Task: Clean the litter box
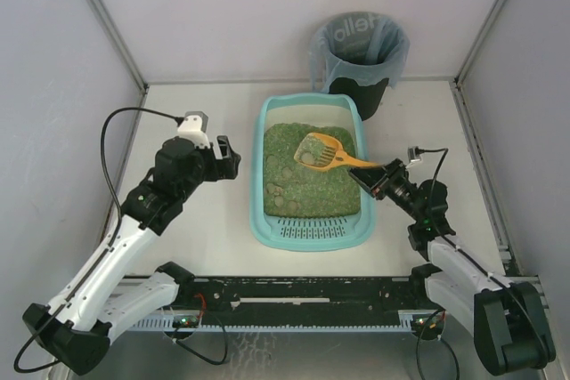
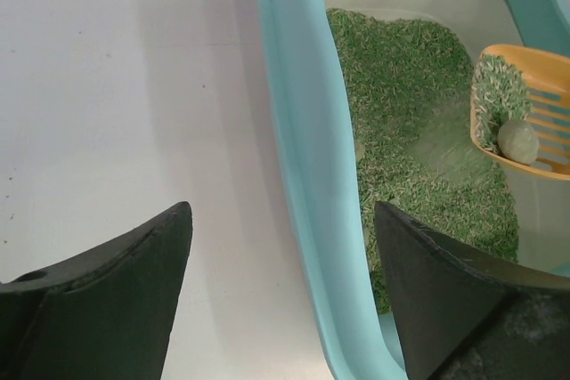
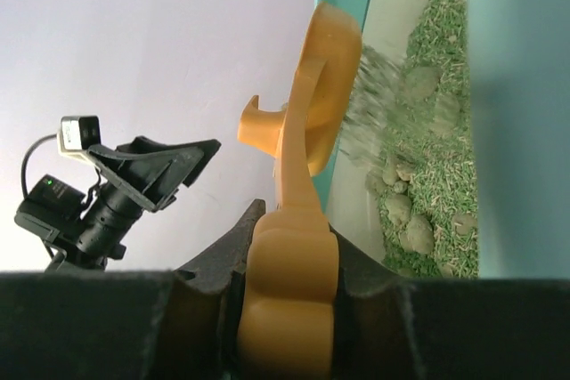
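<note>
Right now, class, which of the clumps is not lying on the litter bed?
The round clump in the orange scoop held by the right gripper; the other clumps lie on the green litter.

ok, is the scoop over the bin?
No, the orange scoop, gripped by the right tool, hangs above the litter box, short of the black bin.

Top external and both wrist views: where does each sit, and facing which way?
Top external: above, behind the bases, looking down on litter box; left arm and right arm show.
Left wrist: on left arm, facing the box's left wall; open jaws below.
Right wrist: on right arm, looking along the scoop clamped in its jaws.
All share scoop, litter.
</note>
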